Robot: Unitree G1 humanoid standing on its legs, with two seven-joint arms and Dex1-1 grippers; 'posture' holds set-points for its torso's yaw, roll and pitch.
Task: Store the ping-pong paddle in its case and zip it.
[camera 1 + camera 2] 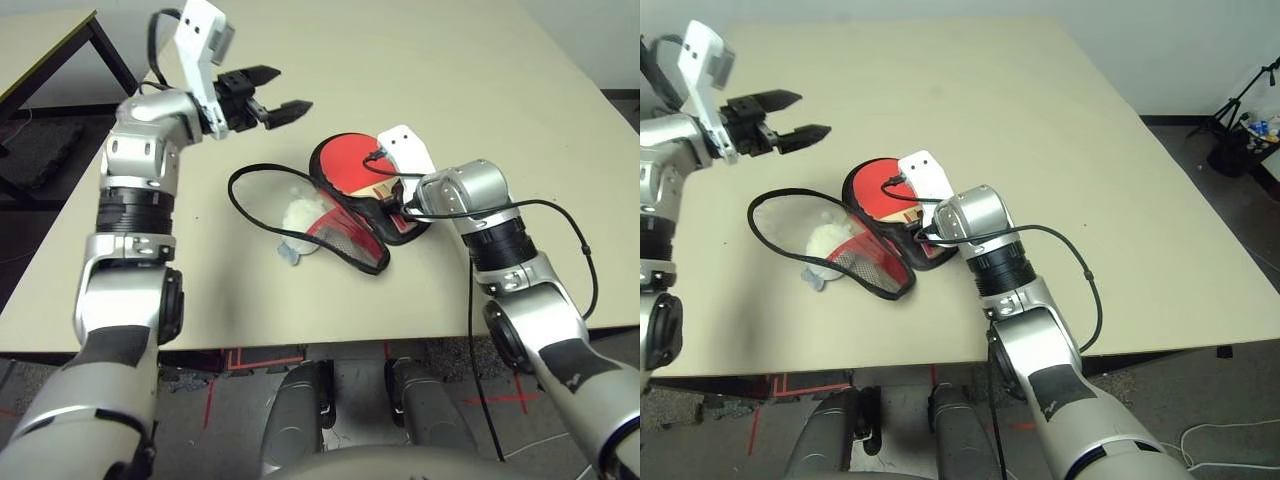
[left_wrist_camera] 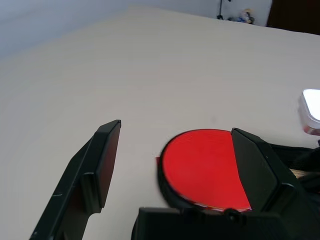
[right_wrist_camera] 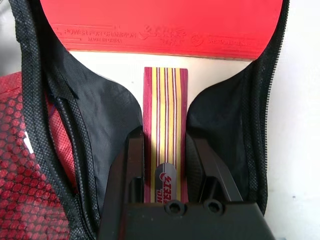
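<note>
Gripping the short striped wooden handle of the ping-pong paddle (image 3: 165, 145), the right gripper (image 3: 162, 165) has its two black fingers (image 3: 131, 165) clamped on either side of the handle's end, one against each flank. From the pincer outward, the handle runs straight ahead along the line of the fingers into the round red rubber face, so the paddle's long axis and the gripper's reach are one and the same line. Black lining and the black zipper edge of the red fabric paddle-shaped case (image 1: 345, 235) curve around both sides of the handle and face; the paddle lies within the opened case on the pale beige table (image 1: 450, 90), with the handle end towards the robot and the red face farther off.

A flap of the case with its red and black mesh pocket is folded open towards the robot's left, and a pale grey-white plush ball charm (image 1: 300, 216) lies under its clear, black-edged part.

Held raised above the table farther to the left, well apart from the case, the left gripper (image 1: 279, 104) has its black fingers spread wide and holds nothing. It points across towards the paddle's red face.

The right arm is clearly the nearer one. Judging from this, closing the flap and running the zip would fall to the free left hand.
</note>
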